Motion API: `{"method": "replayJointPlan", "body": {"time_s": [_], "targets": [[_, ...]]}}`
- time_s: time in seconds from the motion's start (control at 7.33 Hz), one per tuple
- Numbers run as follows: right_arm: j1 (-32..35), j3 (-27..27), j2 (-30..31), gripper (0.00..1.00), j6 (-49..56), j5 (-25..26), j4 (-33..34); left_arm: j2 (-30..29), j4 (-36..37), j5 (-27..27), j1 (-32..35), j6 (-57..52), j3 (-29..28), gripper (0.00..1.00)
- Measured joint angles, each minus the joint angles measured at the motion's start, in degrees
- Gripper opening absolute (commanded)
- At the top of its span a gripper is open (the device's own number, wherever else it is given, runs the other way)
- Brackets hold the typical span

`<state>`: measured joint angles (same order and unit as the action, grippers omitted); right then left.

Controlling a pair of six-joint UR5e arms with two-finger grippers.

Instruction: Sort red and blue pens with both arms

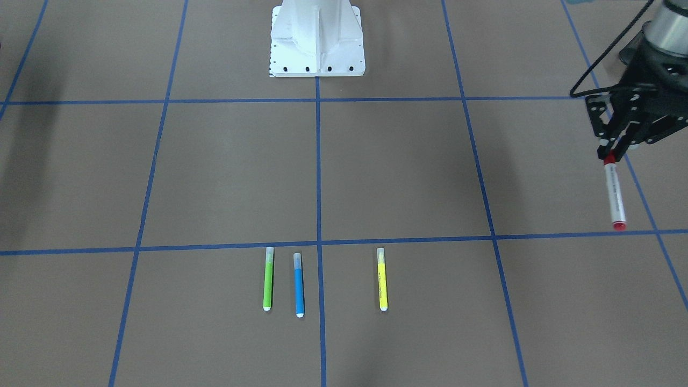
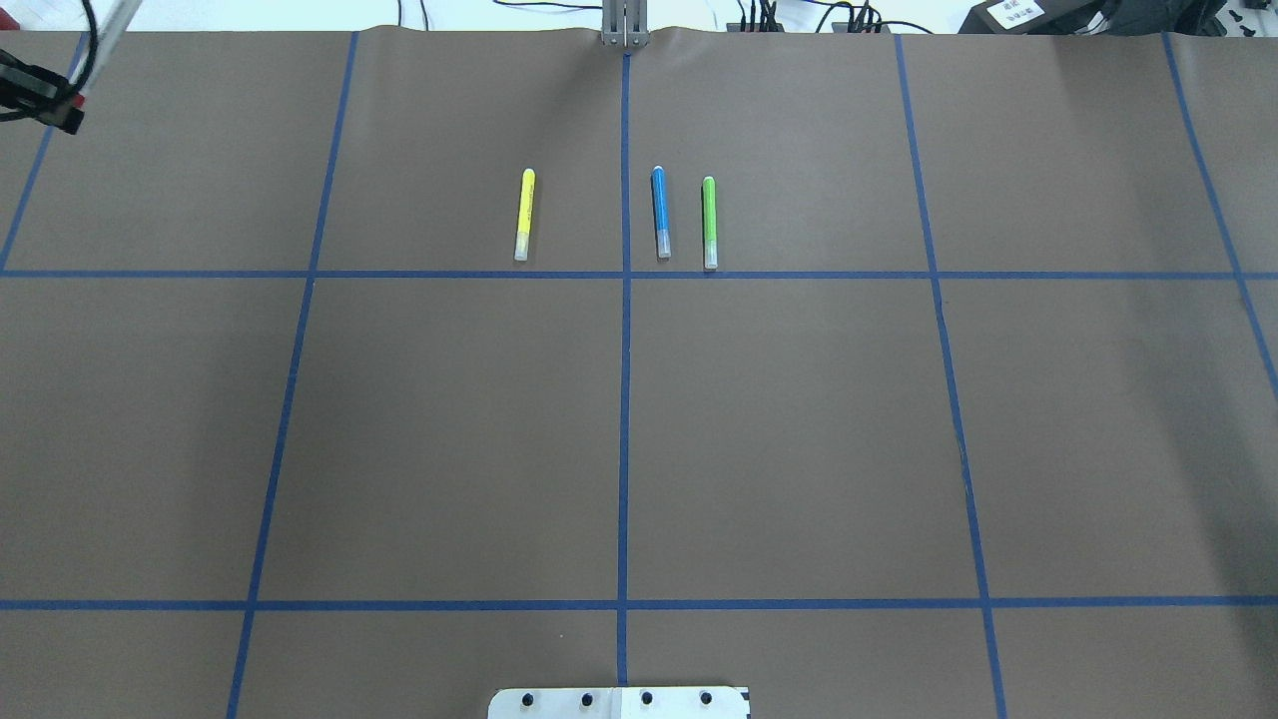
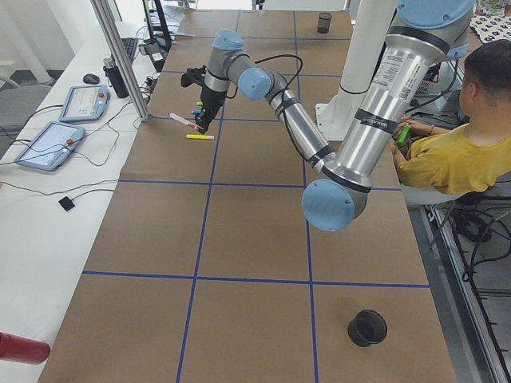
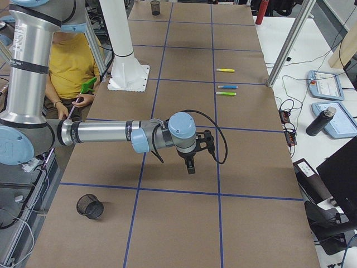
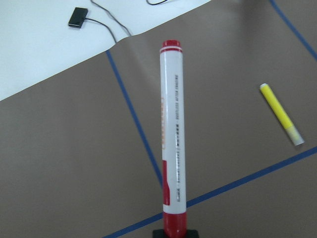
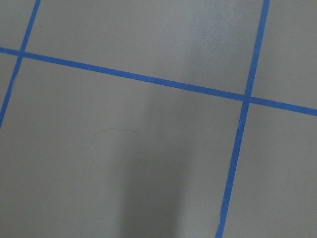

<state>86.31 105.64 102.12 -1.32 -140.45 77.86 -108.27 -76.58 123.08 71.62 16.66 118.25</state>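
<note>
My left gripper [image 1: 611, 153] hangs above the table at the far left of my side, shut on the cap end of the red pen [image 1: 614, 196]. The white barrel slants down from the fingers, clear of the table, and fills the left wrist view as the red pen [image 5: 171, 134]. The blue pen [image 1: 299, 285] lies on the brown table beside the centre tape line, also seen from overhead as the blue pen [image 2: 660, 212]. My right gripper [image 4: 191, 166] shows only in the exterior right view, well above bare table; I cannot tell whether it is open or shut.
A green marker [image 1: 267, 279] lies just beside the blue pen, and a yellow marker [image 1: 382, 279] across the centre line. Black mesh cups [image 3: 367, 327] [image 4: 89, 206] stand near both table ends. A person [image 3: 447, 152] sits behind the robot base [image 1: 317, 40].
</note>
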Motion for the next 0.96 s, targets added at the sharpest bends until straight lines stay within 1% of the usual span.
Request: {"method": "replayJointPlan", "body": {"time_s": [0.14, 0.27, 0.68, 0.96], "targets": [[0.00, 0.00, -0.02, 1.00, 0.03, 0.00, -0.28, 3.66, 0.29, 3.72, 4.77, -5.58, 0.37, 0.00], [0.00, -0.12, -0.01, 1.00, 0.00, -0.02, -1.17, 7.18, 0.34, 5.09, 8.96, -11.90, 0.46, 0.00], [0.00, -0.65, 0.01, 1.00, -0.11, -0.08, -3.01, 18.76, 0.32, 4.47, 19.71, -31.84, -0.54, 0.00], [0.00, -0.69, 0.01, 1.00, -0.09, -0.03, -3.13, 26.72, 0.64, 4.48, 27.56, -36.75, -2.77, 0.00]]}}
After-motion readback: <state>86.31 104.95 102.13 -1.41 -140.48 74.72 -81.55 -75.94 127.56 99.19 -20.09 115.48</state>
